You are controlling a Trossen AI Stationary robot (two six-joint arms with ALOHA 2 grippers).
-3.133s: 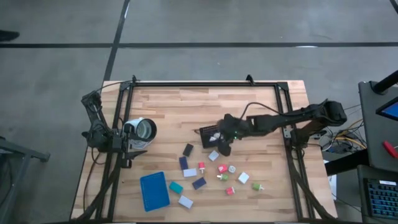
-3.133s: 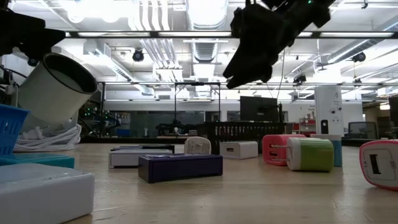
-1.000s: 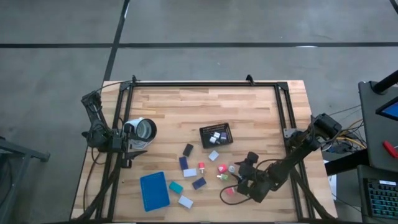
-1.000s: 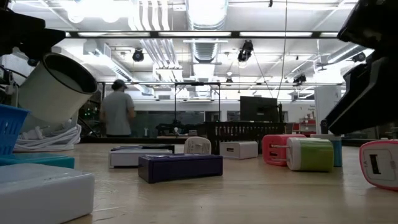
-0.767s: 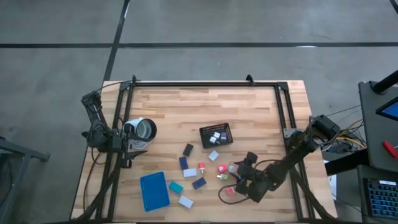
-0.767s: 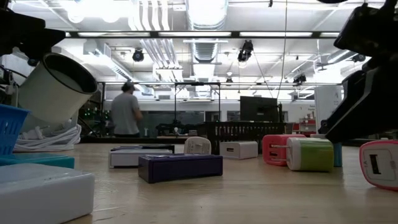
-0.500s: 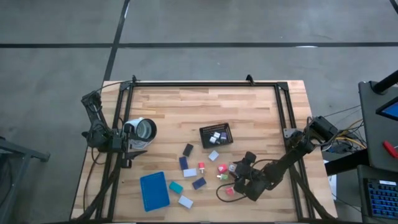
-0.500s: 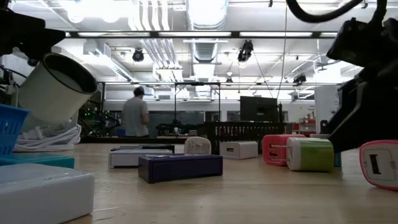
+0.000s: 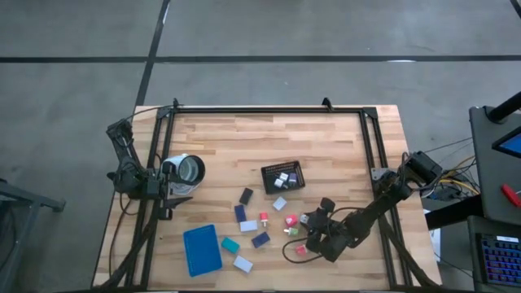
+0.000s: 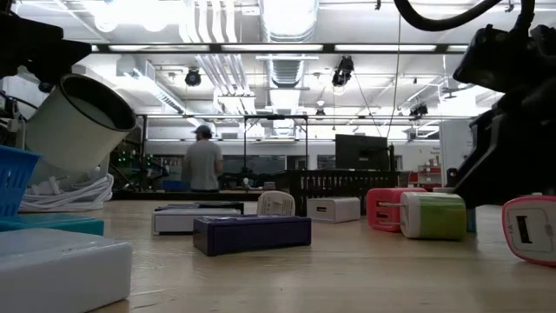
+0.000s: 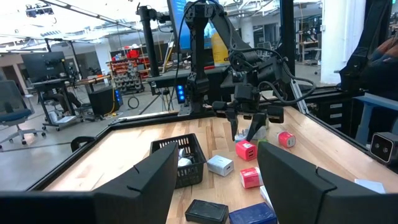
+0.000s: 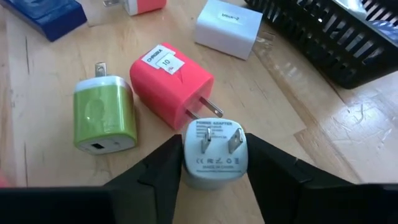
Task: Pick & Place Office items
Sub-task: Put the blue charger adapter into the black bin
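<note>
- Right wrist view: right gripper (image 12: 213, 163) clamped on pale grey-blue plug adapter (image 12: 214, 152), two prongs up, resting on table (image 12: 298, 112).
- Just beyond: red adapter (image 12: 171, 85), green adapter (image 12: 104, 116), white block (image 12: 226, 28), black mesh basket (image 12: 323, 31).
- Left gripper (image 11: 214, 186) parked at table's left edge, jaws partly open, empty.

Basket (image 9: 282, 177) mid-table; chargers (image 9: 291, 221) just before it.

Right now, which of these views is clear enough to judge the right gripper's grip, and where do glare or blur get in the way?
Right wrist view: sharp, evenly lit; right gripper fingers flank the pale charger. Low view: ceiling lights glare, the arm is a dark silhouette, the near white block blurs. High view: items too small to tell. Left wrist view: distant, bright background.
</note>
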